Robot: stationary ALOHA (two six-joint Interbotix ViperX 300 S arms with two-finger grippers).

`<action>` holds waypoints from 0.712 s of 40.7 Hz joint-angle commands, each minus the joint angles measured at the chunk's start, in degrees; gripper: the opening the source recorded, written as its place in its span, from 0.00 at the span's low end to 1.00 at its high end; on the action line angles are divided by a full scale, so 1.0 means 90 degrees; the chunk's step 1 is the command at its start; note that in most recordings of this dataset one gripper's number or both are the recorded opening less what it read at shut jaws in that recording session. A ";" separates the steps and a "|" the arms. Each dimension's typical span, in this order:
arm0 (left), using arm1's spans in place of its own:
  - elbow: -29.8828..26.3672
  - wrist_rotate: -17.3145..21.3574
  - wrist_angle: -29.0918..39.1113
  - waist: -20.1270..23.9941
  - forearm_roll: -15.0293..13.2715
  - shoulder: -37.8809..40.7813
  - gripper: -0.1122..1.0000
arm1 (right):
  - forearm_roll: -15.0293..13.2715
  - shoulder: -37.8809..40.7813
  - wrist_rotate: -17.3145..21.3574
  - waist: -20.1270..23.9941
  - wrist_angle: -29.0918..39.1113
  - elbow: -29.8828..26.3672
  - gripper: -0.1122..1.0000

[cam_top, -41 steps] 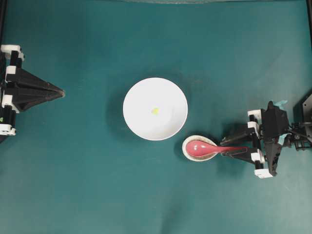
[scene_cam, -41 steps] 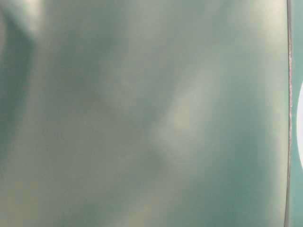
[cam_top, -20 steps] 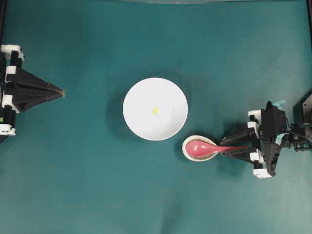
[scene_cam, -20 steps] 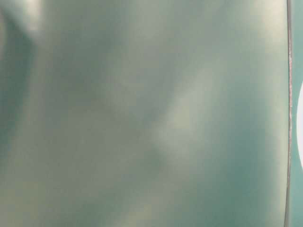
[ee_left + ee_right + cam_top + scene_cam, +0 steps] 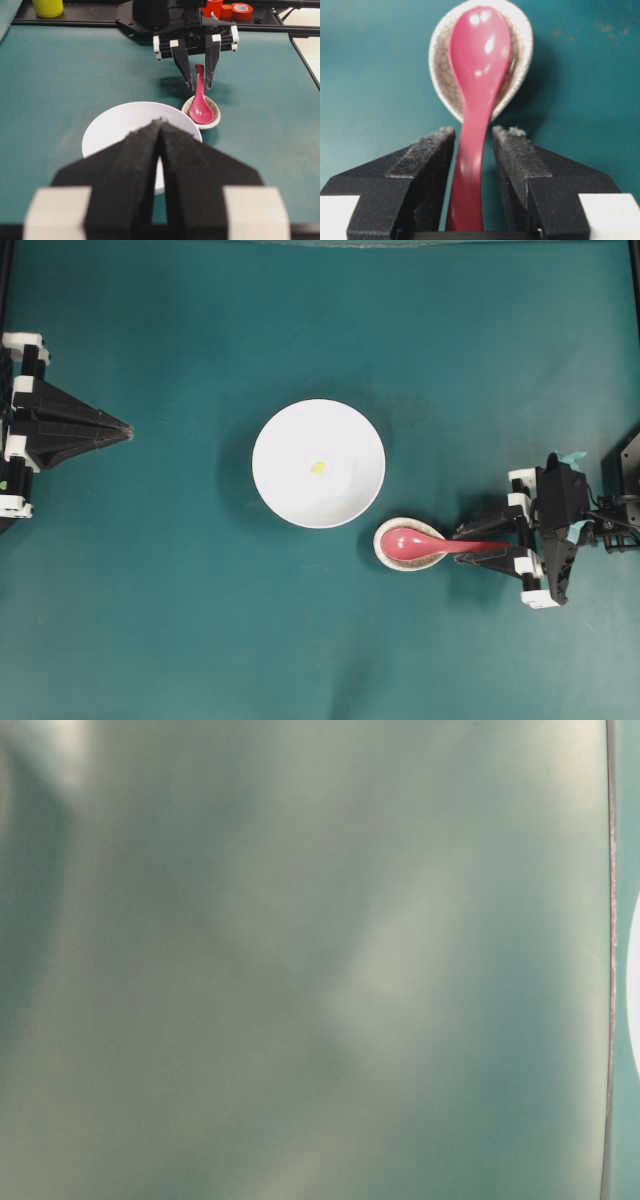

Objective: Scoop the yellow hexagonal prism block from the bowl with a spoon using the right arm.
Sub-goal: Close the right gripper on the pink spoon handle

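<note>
Left gripper parked at left edge, fingers pressed together, well clear of work. White bowl at centre, tiny yellow hexagonal prism block on its floor: light, likely to skate on smooth glaze. Just right of bowl, glossy pink-red spoon lies in speckled spoon rest, handle pointing right between spread fingers of right gripper, not yet pinched. Spoon looks stiff, slick; best grip mid-handle. Spoon rest sits close to bowl rim; nothing else obstructs.
</note>
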 commanded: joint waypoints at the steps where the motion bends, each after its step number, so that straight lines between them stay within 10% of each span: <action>1: -0.0098 -0.0010 -0.0029 -0.0010 0.0010 0.0039 0.09 | 0.0010 -0.0039 -0.0059 0.0029 -0.0078 -0.0059 0.49; 29: -0.0098 -0.0010 -0.0039 -0.0010 0.0010 0.0039 0.09 | 0.0010 -0.0039 -0.0166 0.0029 -0.0215 -0.0029 0.49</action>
